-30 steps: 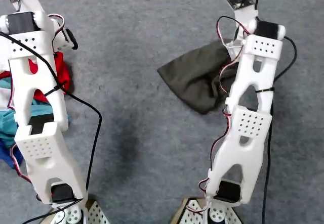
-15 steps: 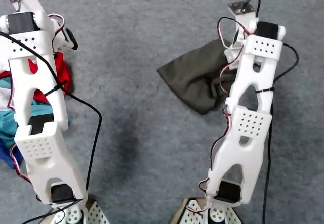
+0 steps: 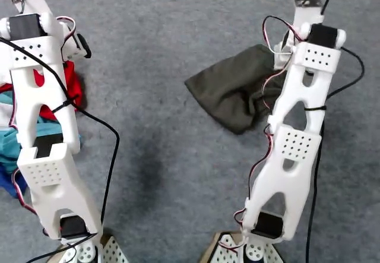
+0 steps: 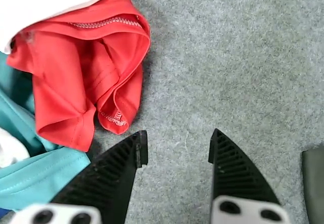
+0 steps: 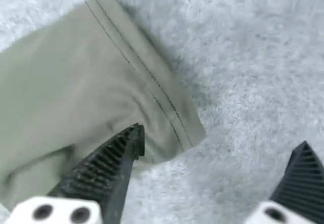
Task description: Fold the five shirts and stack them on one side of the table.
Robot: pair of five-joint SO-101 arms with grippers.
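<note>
The olive shirt [image 3: 231, 94] lies crumpled toward the far right corner of the bench [image 3: 160, 55], limp and light, likely to sag wherever lifted. The right gripper [image 5: 220, 143] hangs over its stitched hem corner (probably the firmest place to pinch), fingers [image 5: 111, 168] wide apart. The left gripper [image 4: 178, 135], fingers also apart, hovers beside the red shirt [image 4: 86, 67] at the left edge.

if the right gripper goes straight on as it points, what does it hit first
Probably the edge of the olive shirt, under one finger of the open right gripper; the other would meet grey table. Depth is unclear.
</note>
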